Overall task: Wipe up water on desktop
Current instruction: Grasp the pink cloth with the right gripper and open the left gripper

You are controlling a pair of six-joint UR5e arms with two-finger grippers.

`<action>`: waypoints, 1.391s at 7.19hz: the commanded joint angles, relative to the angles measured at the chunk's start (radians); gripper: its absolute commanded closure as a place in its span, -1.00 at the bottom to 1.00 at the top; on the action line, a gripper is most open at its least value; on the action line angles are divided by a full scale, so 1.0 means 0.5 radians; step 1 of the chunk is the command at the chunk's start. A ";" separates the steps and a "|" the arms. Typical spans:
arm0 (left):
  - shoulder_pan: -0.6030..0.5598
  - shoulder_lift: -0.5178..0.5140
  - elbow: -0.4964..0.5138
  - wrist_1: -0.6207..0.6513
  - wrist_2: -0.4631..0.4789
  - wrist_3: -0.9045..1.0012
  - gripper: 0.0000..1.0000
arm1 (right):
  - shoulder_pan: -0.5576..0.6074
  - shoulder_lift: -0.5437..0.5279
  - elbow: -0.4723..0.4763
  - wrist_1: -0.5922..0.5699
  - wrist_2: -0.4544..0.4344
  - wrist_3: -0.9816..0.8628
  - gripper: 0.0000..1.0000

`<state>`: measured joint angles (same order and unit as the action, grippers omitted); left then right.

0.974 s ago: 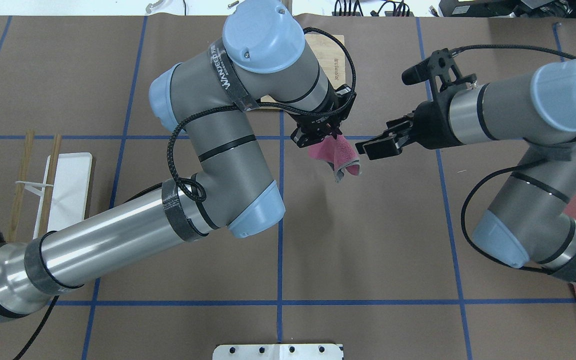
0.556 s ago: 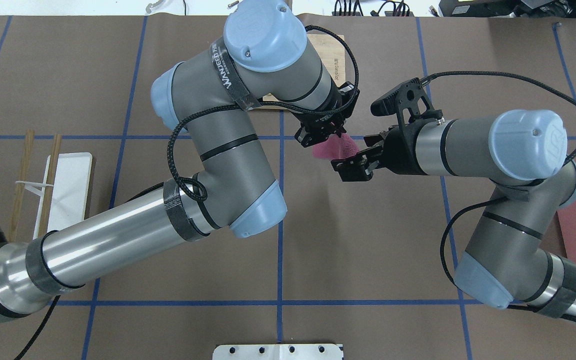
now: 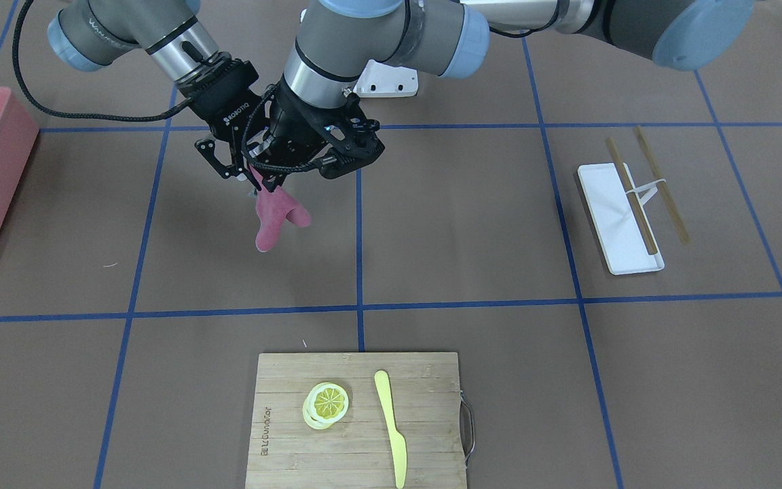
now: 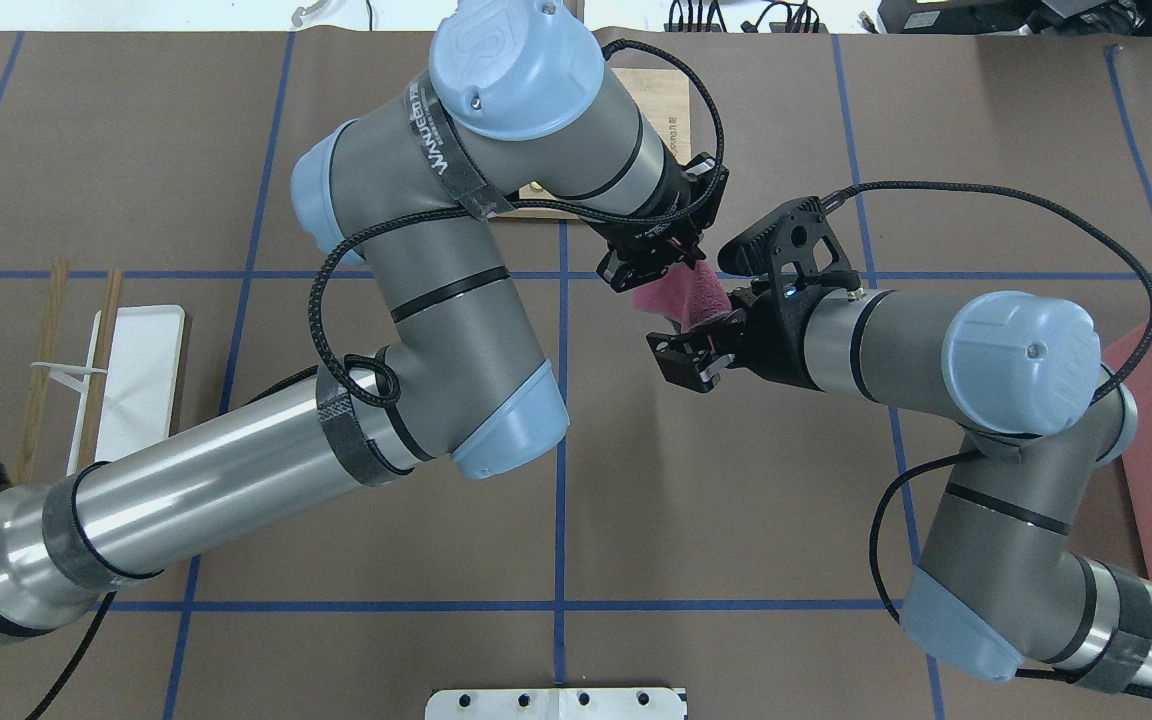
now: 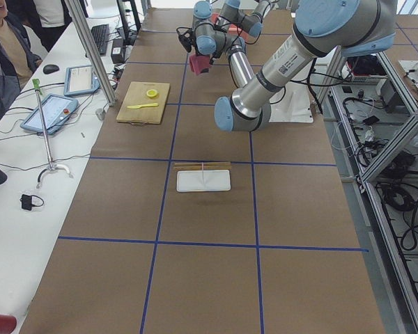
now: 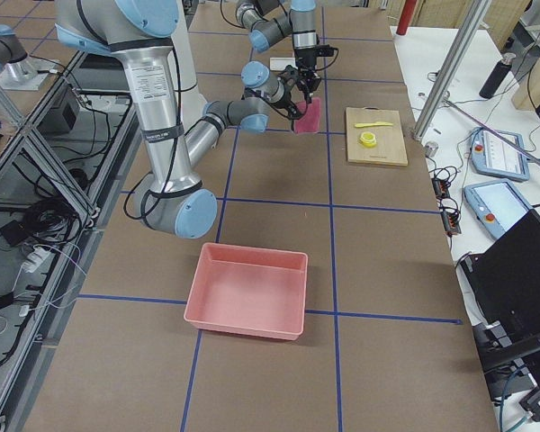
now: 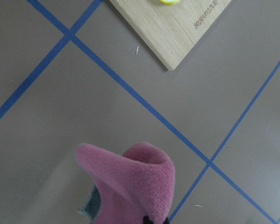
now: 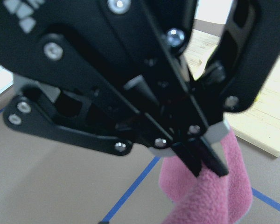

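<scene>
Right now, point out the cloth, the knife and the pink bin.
cloth (image 3: 272, 219), front-facing view, hanging lower part.
knife (image 3: 389, 421), front-facing view, its middle.
bin (image 6: 247, 290), exterior right view, bare floor.

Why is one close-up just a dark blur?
Right wrist view: the left hand crowds the lens, so it blurs; the pink cloth beneath is soft. Left wrist view: tape lines sharp. Overhead view: glare on the left arm's metal tube.

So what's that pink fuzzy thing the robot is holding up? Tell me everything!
It's a pink fleecy cloth with a grey-blue edge, folded and drooping. The left gripper pinches its top, so it hangs in the air above the brown desktop, not touching it. The right gripper sits close beside it, open.
</scene>
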<state>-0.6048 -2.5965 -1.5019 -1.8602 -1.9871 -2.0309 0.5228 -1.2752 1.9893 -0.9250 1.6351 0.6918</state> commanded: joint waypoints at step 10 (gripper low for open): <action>-0.229 0.482 -0.569 -0.001 -0.008 0.199 -0.94 | -0.042 -0.606 0.204 -0.021 0.180 0.325 1.00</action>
<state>-0.6856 -2.4501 -1.6993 -1.8589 -1.9891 -1.9730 0.5184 -1.5361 2.1042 -0.9308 1.6781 0.7348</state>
